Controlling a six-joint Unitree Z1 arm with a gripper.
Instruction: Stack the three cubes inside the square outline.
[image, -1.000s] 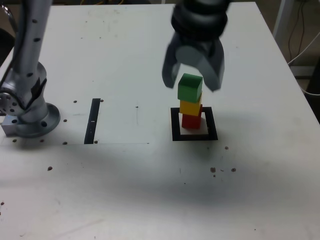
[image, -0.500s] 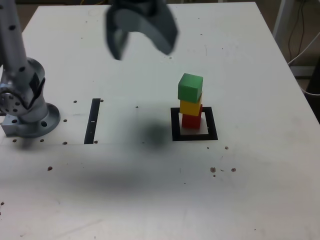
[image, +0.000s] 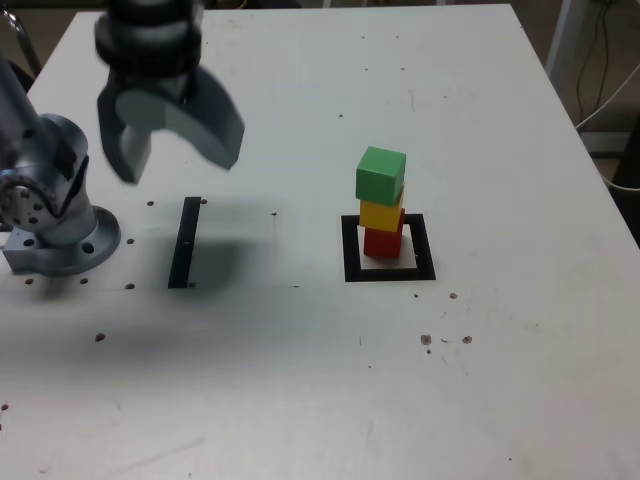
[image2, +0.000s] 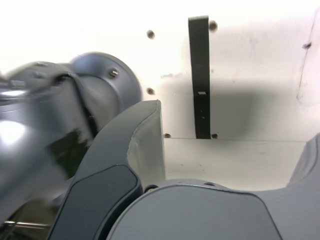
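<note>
The three cubes stand stacked in the exterior view: the red cube (image: 382, 242) at the bottom, the yellow cube (image: 381, 214) on it, the green cube (image: 381, 175) on top, turned slightly. The stack rests inside the square outline (image: 349, 262), a thick black frame with a white centre. My gripper (image: 170, 150) hangs open and empty well to the exterior view's left of the stack, above the table. The wrist view shows my open gripper (image2: 235, 145) and no cubes.
A thin black strip (image: 184, 242) (image2: 200, 75) lies on the white table (image: 300, 380) below my gripper. The arm's grey base (image: 50, 215) (image2: 75, 100) stands at the exterior view's left edge. Cables hang off the table at the exterior view's right.
My gripper swung away to the exterior view's left. The stack has stayed in place.
</note>
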